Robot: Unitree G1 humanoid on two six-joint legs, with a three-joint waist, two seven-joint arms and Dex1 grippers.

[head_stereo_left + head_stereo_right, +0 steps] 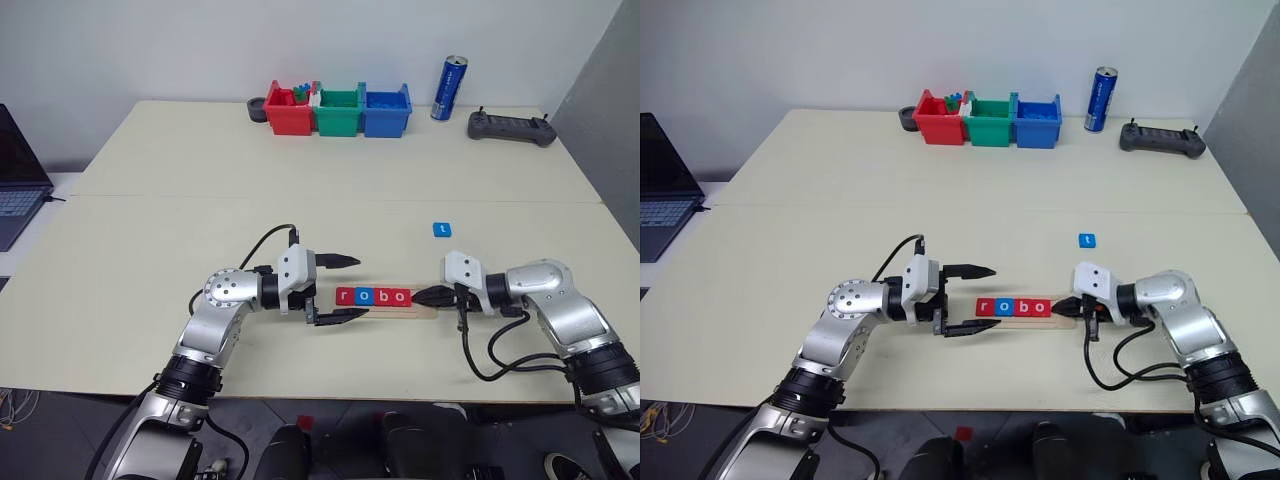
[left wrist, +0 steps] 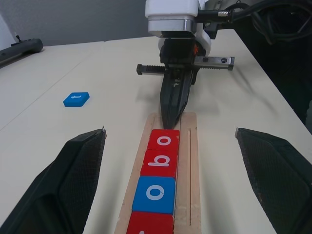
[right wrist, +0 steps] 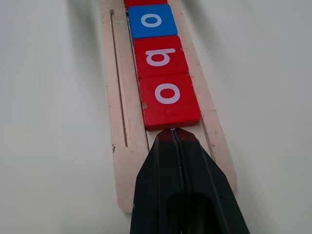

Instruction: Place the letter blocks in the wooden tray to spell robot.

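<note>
Four letter blocks [image 1: 373, 296] sit in a row in the wooden tray [image 1: 420, 309], reading r, o, b, o: red, blue, red, red. The tray lies near the front edge of the counter [image 1: 150, 200], roughly midway along it, lengthwise with that edge. A fifth block, the blue t [image 1: 442, 230], lies flat on the bare counter behind the tray's right end, well apart from it.

At the tray's right end the right gripper [image 1: 436, 296] is fully closed with nothing between its fingers; the pinched tip rests on the wood and meets the outer edge of the last red o [image 3: 168, 100]. At the tray's left end the left gripper [image 1: 345, 288] is level and spread wide, holding nothing, one finger behind the tray and one in front of it, just beside the red r.

Along the back edge of the counter stand three plastic bins, red [image 1: 288, 110], green [image 1: 339, 112] and blue [image 1: 387, 111], side by side, with a blue can [image 1: 449, 88] upright to their right and a dark handheld controller [image 1: 512, 127] near the back right corner. A laptop [image 1: 18, 180] sits off the counter's left side.
</note>
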